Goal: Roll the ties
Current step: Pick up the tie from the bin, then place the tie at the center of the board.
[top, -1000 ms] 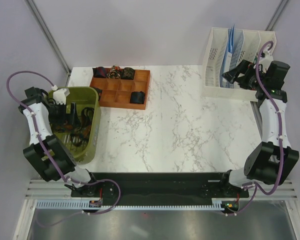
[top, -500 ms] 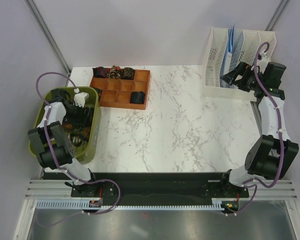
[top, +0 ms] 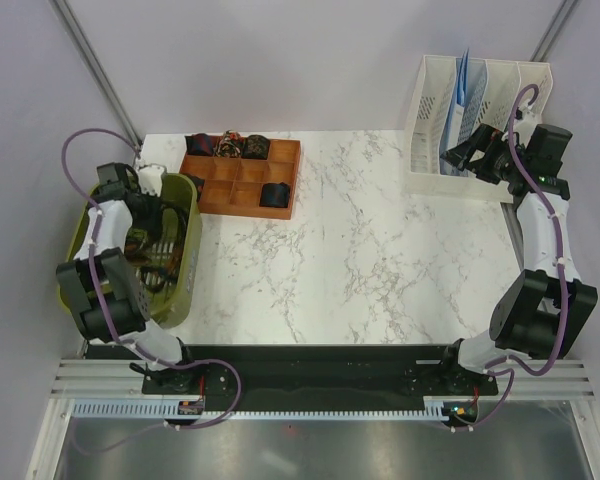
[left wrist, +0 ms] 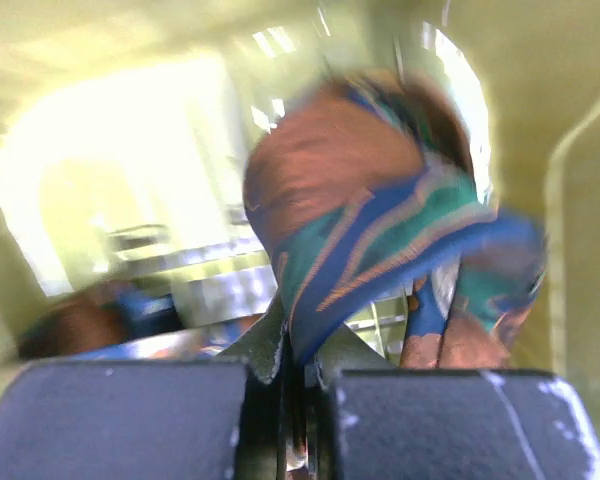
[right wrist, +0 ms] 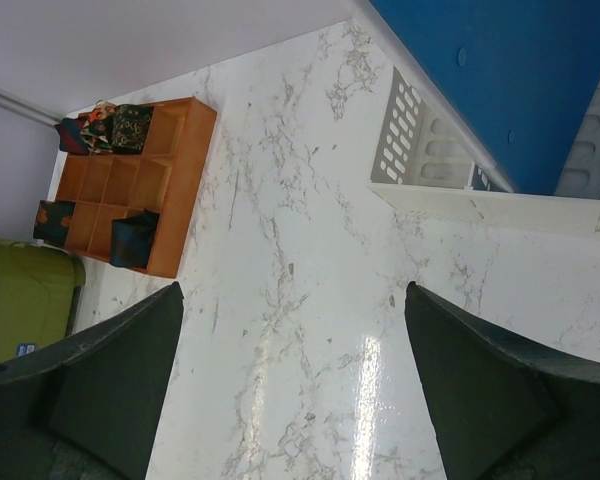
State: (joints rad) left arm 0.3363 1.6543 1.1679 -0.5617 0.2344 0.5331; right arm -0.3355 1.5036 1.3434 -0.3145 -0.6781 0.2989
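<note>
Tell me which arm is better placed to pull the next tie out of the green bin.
Left. The left tool is inside the green bin, shut on a patterned tie. The right tool hangs open and empty by the white file rack, across the table.

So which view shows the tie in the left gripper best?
Left wrist: the tie fills the frame, pinched in the shut left gripper, though blurred. In top external the gripper sits inside the green bin, the tie indistinct. Right wrist shows just the bin's corner.
</note>
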